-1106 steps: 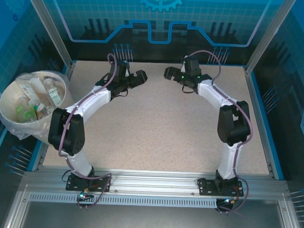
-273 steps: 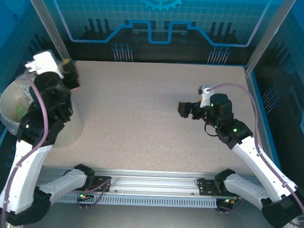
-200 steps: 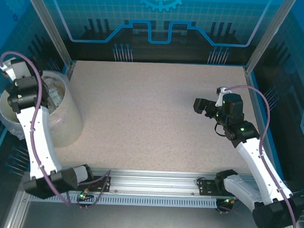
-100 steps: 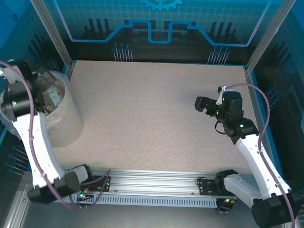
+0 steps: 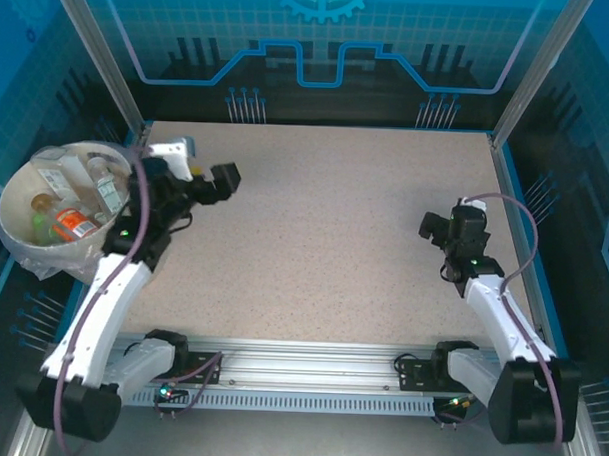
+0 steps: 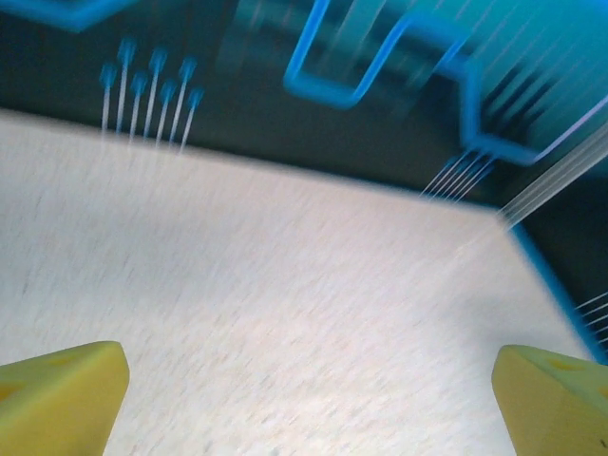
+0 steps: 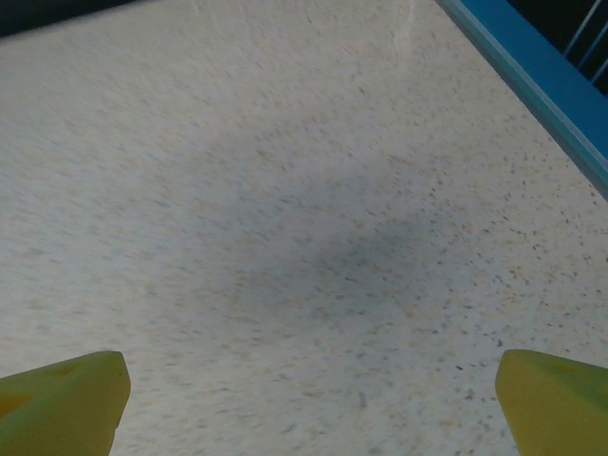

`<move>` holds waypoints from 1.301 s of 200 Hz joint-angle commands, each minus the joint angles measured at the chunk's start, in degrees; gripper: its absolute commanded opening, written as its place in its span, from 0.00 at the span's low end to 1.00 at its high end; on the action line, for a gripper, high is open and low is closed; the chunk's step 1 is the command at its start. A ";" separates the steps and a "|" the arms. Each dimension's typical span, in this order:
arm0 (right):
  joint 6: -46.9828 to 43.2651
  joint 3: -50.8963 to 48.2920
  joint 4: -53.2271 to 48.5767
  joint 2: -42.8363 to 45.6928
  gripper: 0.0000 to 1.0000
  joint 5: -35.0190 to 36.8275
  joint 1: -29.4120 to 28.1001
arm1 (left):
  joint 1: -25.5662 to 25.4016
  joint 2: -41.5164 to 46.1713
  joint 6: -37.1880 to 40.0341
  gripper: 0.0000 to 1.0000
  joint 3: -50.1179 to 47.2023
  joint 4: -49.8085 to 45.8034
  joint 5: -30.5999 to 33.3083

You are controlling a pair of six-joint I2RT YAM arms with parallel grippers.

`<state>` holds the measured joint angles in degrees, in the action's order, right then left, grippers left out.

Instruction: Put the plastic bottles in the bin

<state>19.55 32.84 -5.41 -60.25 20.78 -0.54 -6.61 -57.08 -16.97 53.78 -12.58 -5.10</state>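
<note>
The plastic bottles [image 5: 70,223] are gathered inside the bin [image 5: 17,236], beside the left edge of the worktop [image 5: 324,239]. The left gripper [image 5: 226,177] and right gripper [image 5: 432,225] are held spread wide, empty, above it. The task is judged done; next, only parking is called for.

L arm [image 5: 110,291]: elbow folded low, outboard of its base; white forearm rises fwd to the wrist. L gripper [image 5: 224,177] points toward the R side, approx. level. Jaws spread wide; yellow fingertips [image 6: 59,397] sit at opposite lower corners of the L wrist view.

R arm [image 5: 502,315]: elbow folded low at far R; forearm runs fwd and inboard. R gripper [image 5: 432,225] points toward the L side, tilted down. Jaws spread wide, same fingertip layout in the R wrist view.
</note>
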 commanded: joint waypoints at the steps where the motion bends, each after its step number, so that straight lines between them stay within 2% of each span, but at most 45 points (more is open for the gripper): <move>1: -7.63 -3.11 13.39 -5.61 1.00 -1.55 2.12 | -0.25 -0.37 6.92 0.99 -7.80 12.05 7.28; 37: -8.46 -3.38 23.73 -15.69 1.00 -11.12 2.55 | 3.00 -5.55 10.66 0.99 -16.09 18.79 12.72; 76: -15.00 -4.61 37.34 -20.17 1.00 -11.86 -0.96 | 7.48 -11.88 11.06 0.99 -21.76 25.97 10.65; 89: -17.28 -6.63 42.36 -22.01 1.00 -14.45 -1.67 | 7.58 -13.79 13.20 0.99 -24.80 32.29 10.26; 106: -19.54 -10.29 54.48 -26.67 1.00 -15.90 -2.78 | 7.63 -16.44 14.67 0.99 -29.23 43.62 9.06; 117: -19.02 -7.85 47.70 -25.63 1.00 -15.08 -2.90 | 7.75 -18.35 15.10 0.99 -30.78 48.69 8.99; 131: -19.09 -8.32 48.97 -25.86 1.00 -15.00 -3.02 | 7.97 -21.20 15.21 0.99 -31.28 52.83 8.86; 159: -19.11 -8.31 48.92 -25.82 1.00 -14.93 -3.08 | 8.37 -25.67 15.20 0.99 -29.10 54.40 6.23; 172: -19.10 -8.30 48.91 -25.80 1.00 -15.02 -3.06 | 8.37 -29.39 15.64 0.99 -30.53 60.23 5.28; 183: -19.17 -8.30 48.91 -25.80 1.00 -14.98 -3.07 | 8.37 -32.25 15.69 0.99 -33.64 69.78 5.87; 200: -19.52 -8.23 48.83 -25.88 1.00 -14.45 -3.50 | 8.29 -31.63 14.13 0.99 -36.13 72.89 10.20; 221: -19.55 -8.19 48.83 -25.89 1.00 -14.47 -3.49 | 6.13 -31.56 14.87 0.99 -33.13 67.18 16.35; 260: -19.55 -8.18 48.83 -26.02 1.00 -16.11 -3.06 | 5.84 -31.62 15.13 0.99 -33.04 67.08 16.53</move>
<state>0.95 24.47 41.63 -86.17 5.82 -3.38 -0.56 -88.38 -2.79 19.75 52.07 9.04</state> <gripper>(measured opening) 0.999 0.988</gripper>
